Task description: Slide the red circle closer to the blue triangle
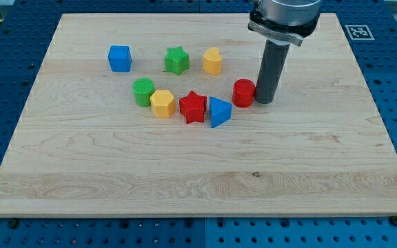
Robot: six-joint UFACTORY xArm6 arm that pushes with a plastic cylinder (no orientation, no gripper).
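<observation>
Mid-push, I'd say: my tip (265, 100) (bare rod, grasps nothing) touches the small red circle block (243, 93) on its right, near the blue triangle block (218, 111); next needs pushing left/down.

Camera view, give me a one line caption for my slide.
My tip sits at the red circle's right side, with the blue triangle just left of the circle on the wooden board.
</observation>
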